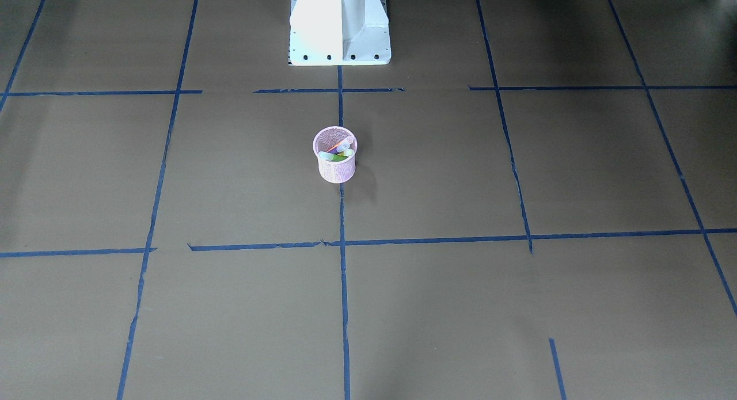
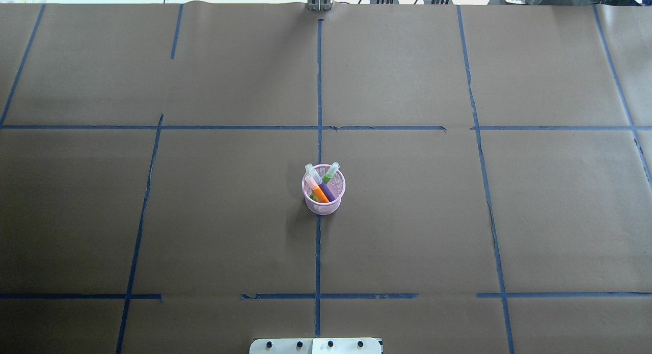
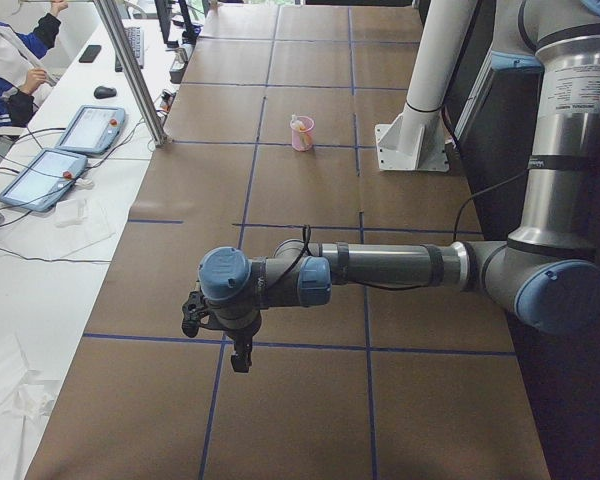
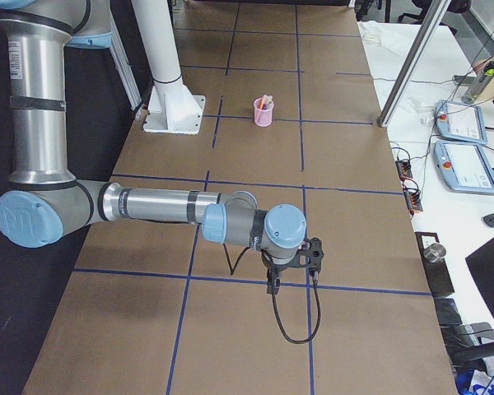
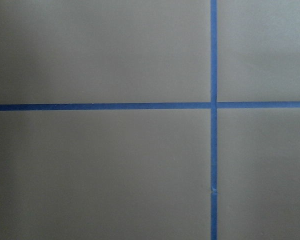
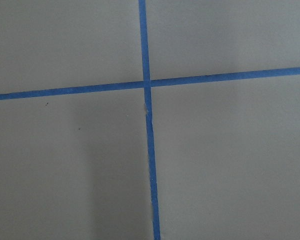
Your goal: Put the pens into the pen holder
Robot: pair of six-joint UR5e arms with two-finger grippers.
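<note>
The pen holder [image 2: 324, 202] stands upright at the centre of the table [image 2: 214, 221], on a blue tape line [image 2: 318, 252], well apart from every edge and from both arms. The purple pen [image 2: 328, 191], orange pen [image 2: 320, 194] and green pen [image 2: 329, 174] lean inside it. The left gripper [image 3: 242, 352] and right gripper [image 4: 272, 282] hang low over the brown paper near opposite table ends; whether their fingers are apart or together cannot be told. A white desk [image 3: 40, 230] borders the far long edge.

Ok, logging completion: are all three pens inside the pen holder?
All in: the purple pen, orange pen and green pen lean inside the upright pen holder.
</note>
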